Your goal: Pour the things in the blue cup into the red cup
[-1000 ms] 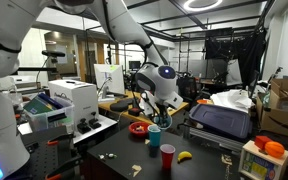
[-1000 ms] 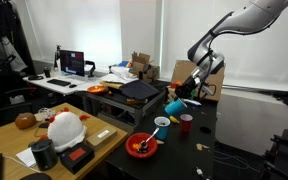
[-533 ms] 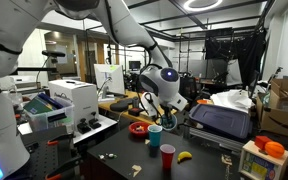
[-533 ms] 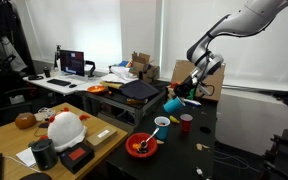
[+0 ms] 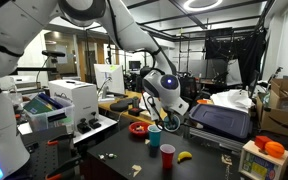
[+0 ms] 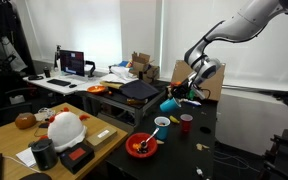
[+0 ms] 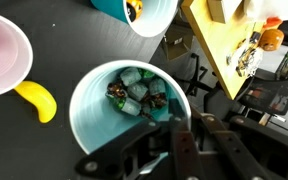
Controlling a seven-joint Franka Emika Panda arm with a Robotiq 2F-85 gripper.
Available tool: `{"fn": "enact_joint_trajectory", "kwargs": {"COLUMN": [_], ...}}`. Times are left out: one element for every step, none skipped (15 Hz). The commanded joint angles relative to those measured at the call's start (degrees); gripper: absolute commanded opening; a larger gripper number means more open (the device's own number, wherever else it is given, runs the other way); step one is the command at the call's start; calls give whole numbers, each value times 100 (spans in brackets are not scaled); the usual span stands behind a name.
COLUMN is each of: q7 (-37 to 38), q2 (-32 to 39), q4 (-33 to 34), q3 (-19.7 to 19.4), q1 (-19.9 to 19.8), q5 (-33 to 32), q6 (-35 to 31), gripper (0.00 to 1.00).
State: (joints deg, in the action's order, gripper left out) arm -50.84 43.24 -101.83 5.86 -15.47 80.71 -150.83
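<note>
in an exterior view your end effector [image 6: 181,97] is closed tight on the rim of the blue cup [image 6: 172,103], holding it tilted in the air above the bench [image 6: 179,160], near the red cup [image 6: 186,123]. in an exterior view a banana [image 5: 184,156] lies just beside the upright red cup. in the wrist view the fingers [image 7: 176,135] pinch the blue cup's wall; small green and brown pieces sit inside.
</note>
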Motion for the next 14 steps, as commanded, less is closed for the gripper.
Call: {"fn": "enact_joint_trajectory", "kwargs": {"q7": [-830, -1048, -1255, -1514, -1750, -2023, -2262, -2491, -2615, -2797, -2956, -3051, -3092, -3138], "q2": [263, 311, 352, 375, 397, 376, 368, 338, 280, 253, 242, 237, 226, 217], "q4": [294, 328, 355, 365, 374, 336, 319, 273, 240, 189, 134, 93, 36, -27], "q3": [173, 197, 213, 245, 267, 283, 297, 310, -161, -236, -362, -497, -619, -732], "q1": [-232, -271, -298, -340, -378, -410, -443, -488, -128, -124, -105, -61, -22, 8], "q5": [665, 817, 961, 1110, 1234, 1346, 1461, 1569, 1859, 2000, 2091, 2142, 2157, 2165], "q6": [-26, 26, 45, 97, 159, 246, 340, 439, 778, 976, 1286, 1523, 1740, 1918], "gripper": [1, 1, 1, 1, 1, 1, 1, 1, 1, 1, 1, 1, 1, 1]}}
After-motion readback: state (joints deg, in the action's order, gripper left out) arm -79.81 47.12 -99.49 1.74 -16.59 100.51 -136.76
